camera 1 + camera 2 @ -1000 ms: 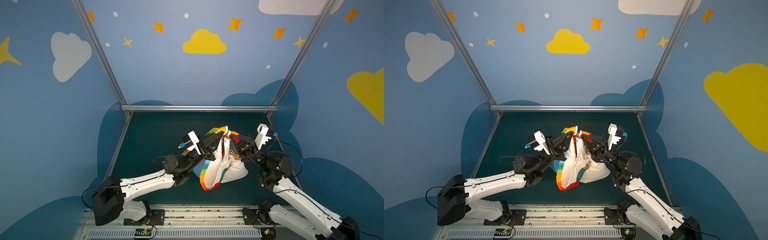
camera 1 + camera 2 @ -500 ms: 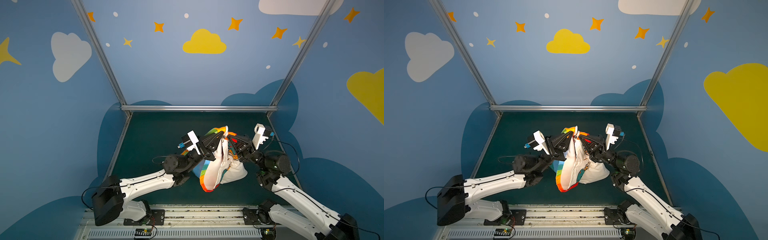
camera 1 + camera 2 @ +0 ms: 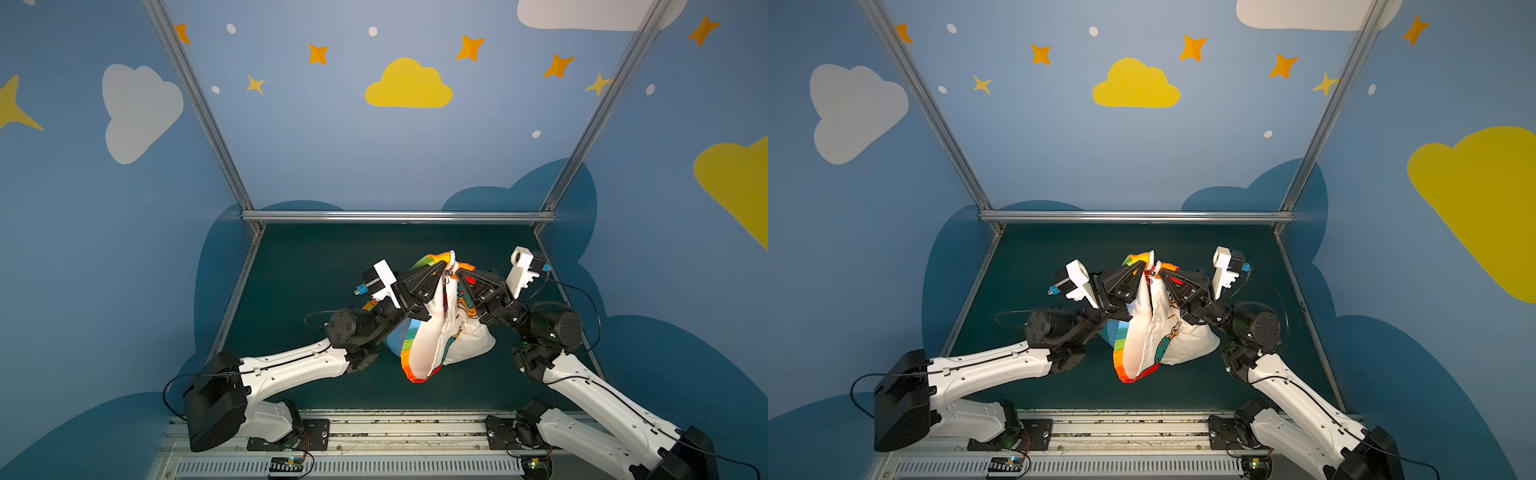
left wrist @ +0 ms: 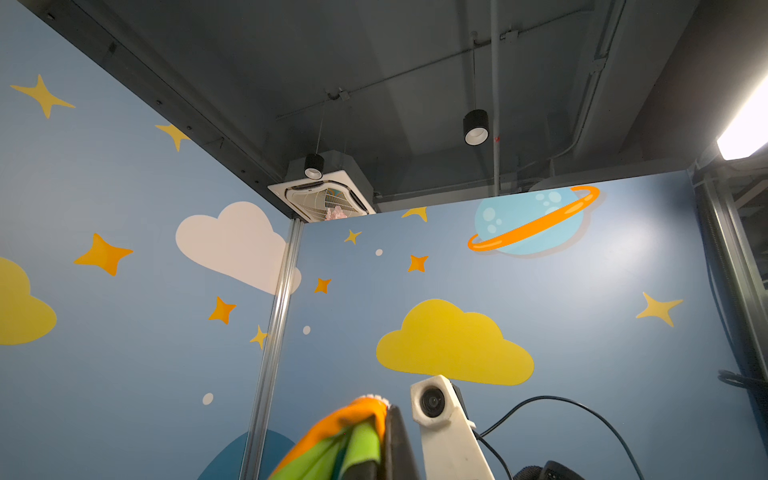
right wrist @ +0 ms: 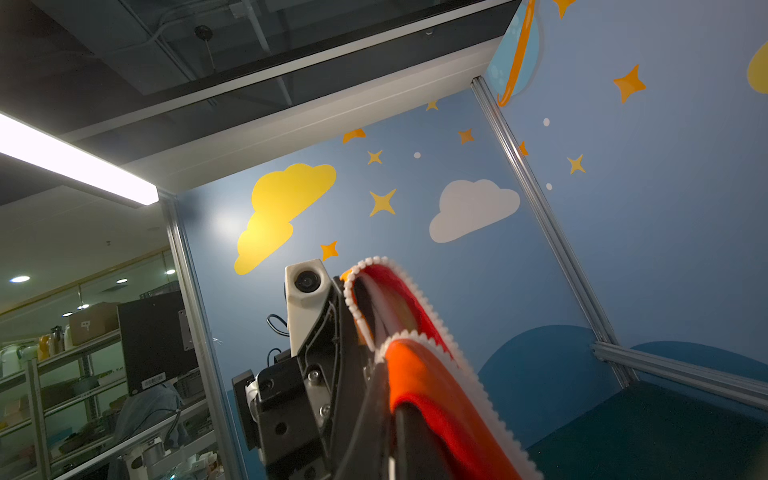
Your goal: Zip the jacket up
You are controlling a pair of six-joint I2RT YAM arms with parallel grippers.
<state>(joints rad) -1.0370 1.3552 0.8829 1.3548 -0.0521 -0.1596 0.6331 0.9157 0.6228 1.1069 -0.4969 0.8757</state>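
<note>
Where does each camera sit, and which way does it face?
Top views: overhead, looking down at the table; both arms, left tool and right tool shut on the jacket.
Left wrist: on the left arm, facing up at walls and ceiling; its tool's tip shows.
Right wrist: right arm, facing up; its tool shows.
Shared: both wrist views catch the jacket and the other arm's camera.

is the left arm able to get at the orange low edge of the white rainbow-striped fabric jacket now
Probably not yet: the left gripper is shut on the jacket's raised top, as is the right gripper. Nothing covers the orange edge, but the left must let go first.
</note>
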